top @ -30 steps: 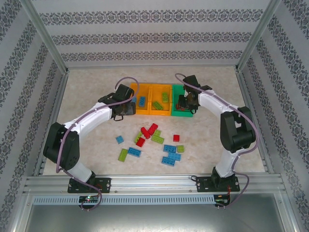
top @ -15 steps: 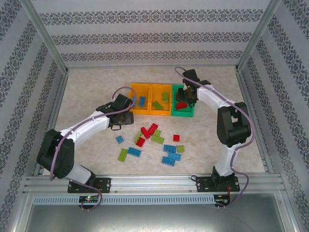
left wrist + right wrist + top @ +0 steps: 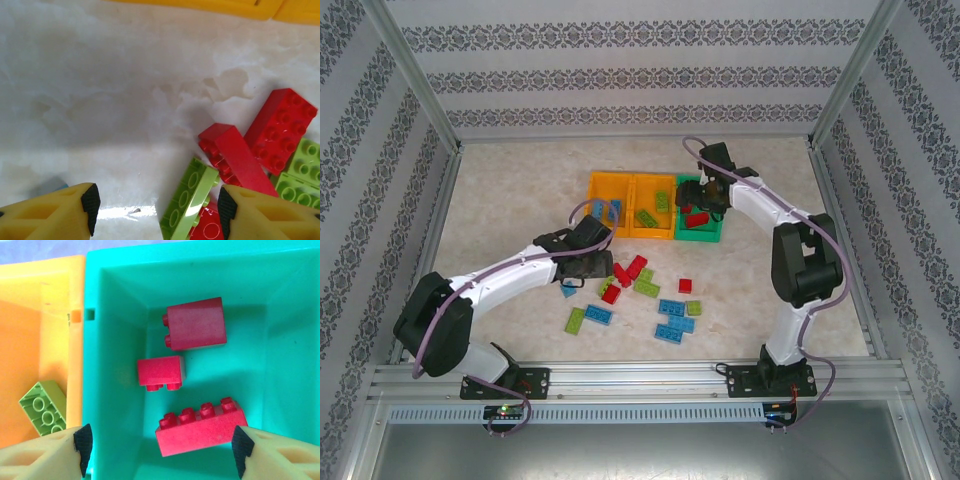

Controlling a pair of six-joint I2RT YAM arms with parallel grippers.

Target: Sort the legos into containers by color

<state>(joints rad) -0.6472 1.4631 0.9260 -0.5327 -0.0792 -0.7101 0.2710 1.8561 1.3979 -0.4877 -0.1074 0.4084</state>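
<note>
From the top camera we see the whole layout. Three small open rectangular plastic bins stand in a row at the far middle of the pale marbled table [image 3: 500, 200]: a left orange bin [image 3: 605, 180], a middle orange bin [image 3: 650, 180] and a green bin [image 3: 700, 238] at the right end. Small studded plastic bricks [image 3: 672, 308] in red, sky blue and lime green lie scattered nearer the arms. The left gripper [image 3: 595, 265] sits low at the left edge of that scatter. The right gripper [image 3: 703, 205] hangs over the green bin. From this height we cannot judge either gripper's jaws.

The left wrist camera settles that for its arm. The two yellow fingers with black pads [image 3: 91, 210] stand well apart and clamp nothing. In the gap, nearer the right-hand pad, a lime green brick [image 3: 190, 200] lies on its side against a long red brick [image 3: 235, 157]. A second red brick [image 3: 280, 127] and more lime pieces lie beyond it. Neither pad touches any brick.

The right wrist camera looks straight down into the green bin. On its floor lie three red bricks: a blocky one [image 3: 195, 322], a small one [image 3: 161, 371] and a long one [image 3: 200, 429]. A lime brick [image 3: 44, 405] rests in the neighbouring orange bin. The right gripper's black pads [image 3: 82, 442] are spread wide and hold nothing, with the long red brick lying below them.
</note>
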